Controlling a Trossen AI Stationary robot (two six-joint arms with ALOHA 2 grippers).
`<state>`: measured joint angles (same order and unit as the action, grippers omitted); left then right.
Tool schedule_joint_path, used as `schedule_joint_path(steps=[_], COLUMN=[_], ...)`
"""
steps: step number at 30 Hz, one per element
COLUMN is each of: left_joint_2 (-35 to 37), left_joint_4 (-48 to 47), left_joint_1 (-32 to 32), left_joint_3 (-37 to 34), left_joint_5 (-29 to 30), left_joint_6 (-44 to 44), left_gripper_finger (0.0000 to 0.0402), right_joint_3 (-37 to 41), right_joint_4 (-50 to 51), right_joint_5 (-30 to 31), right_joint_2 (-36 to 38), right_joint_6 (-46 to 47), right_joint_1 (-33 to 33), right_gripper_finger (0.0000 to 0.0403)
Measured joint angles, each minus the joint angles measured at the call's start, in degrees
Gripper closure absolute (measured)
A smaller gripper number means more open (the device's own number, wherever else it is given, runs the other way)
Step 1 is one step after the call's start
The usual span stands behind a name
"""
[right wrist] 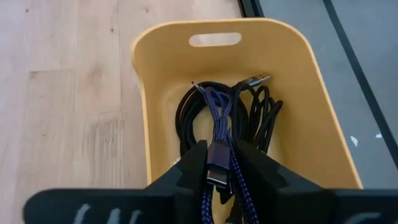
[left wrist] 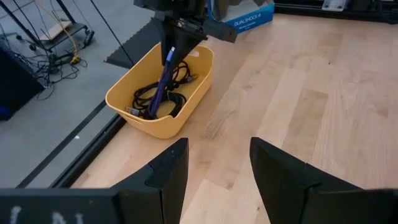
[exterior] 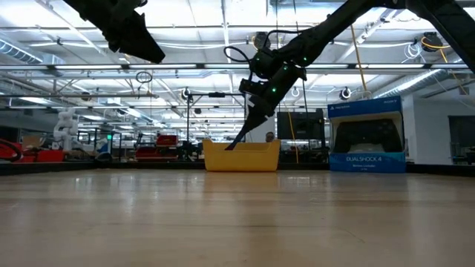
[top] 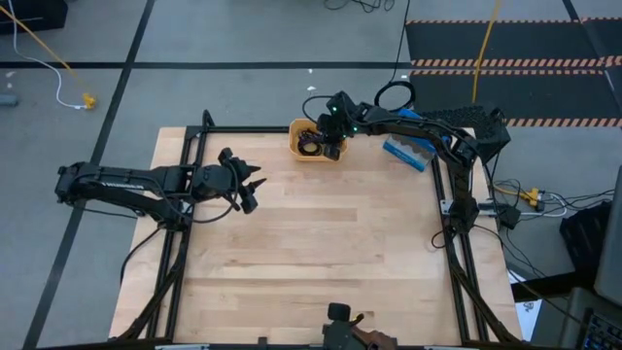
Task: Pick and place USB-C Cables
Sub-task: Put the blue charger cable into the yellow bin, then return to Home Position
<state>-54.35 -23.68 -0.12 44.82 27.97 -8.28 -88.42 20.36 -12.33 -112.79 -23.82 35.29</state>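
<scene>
I'm seeing a grey concrete floor [top: 243, 34] w/ dark tape lines around the wood counter [top: 311, 253]. Black mat [top: 505, 39] w/ striped edges at the far right, yellow floor cable [top: 44, 44] far left. Low cam: big open hall, white ceiling beams [exterior: 185, 67] and strip lights, shelves & red gear [exterior: 44, 154] in the distance.
</scene>
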Motion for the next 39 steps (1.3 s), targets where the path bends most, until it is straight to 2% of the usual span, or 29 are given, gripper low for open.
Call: schedule_joint_path(steps=[8,13,18,24,28,32,39], left_joint_2=[0.0,0.0,0.0,0.0,0.0,0.0,0.0], left_joint_4=[0.3,0.4,0.4,0.6,1.8,3.4,6.3], left_joint_1=[0.0,0.0,0.0,0.0,0.0,0.0,0.0], left_joint_3=[0.0,0.0,0.0,0.0,0.0,0.0,0.0], left_joint_5=[0.0,0.0,0.0,0.0,0.0,-1.1,-3.9], left_joint_6=[-0.2,-0.2,0.1,0.1,0.1,0.1,0.3], left_gripper_finger=[0.0227,0.0227,0.0227,0.0227,0.0227,0.0227,0.0227], right_joint_3=[0.0,0.0,0.0,0.1,0.1,0.1,0.0], right_joint_4=[1.4,2.4,2.4,6.2,10.3,14.9,16.4], right_joint_5=[0.8,4.8,4.8,4.3,0.2,-0.1,0.1], right_joint_2=[0.0,0.0,0.2,2.8,6.2,10.0,18.1], right_joint_6=[0.2,0.0,0.2,2.4,4.2,6.2,7.6], right_joint_1=[0.0,0.0,-0.1,-2.0,-4.0,-7.4,-15.2], right_gripper_finger=[0.0281,0.0259,0.0246,0.0249,0.0255,0.0263,0.0283])
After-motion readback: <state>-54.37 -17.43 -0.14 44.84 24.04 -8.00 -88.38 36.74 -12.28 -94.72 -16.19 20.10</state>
